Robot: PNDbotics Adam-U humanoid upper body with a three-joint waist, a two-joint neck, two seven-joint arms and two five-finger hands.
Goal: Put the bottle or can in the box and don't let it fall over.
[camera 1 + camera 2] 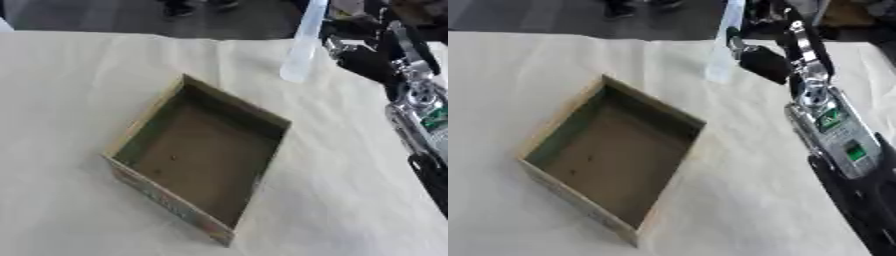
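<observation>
A clear, pale plastic bottle point(302, 42) stands on the table at the upper right, its top cut off by the picture's edge. My right hand point(761, 56) is shut on the bottle from its right side, black fingers wrapped around its upper part. The arm runs down the right edge. An open cardboard box point(203, 150) with a brown floor lies empty at mid-table, below and left of the bottle. My left hand is out of sight.
A cream cloth point(70, 100) covers the table. Beyond the far edge lies dark floor point(105, 15), with a person's feet at the top.
</observation>
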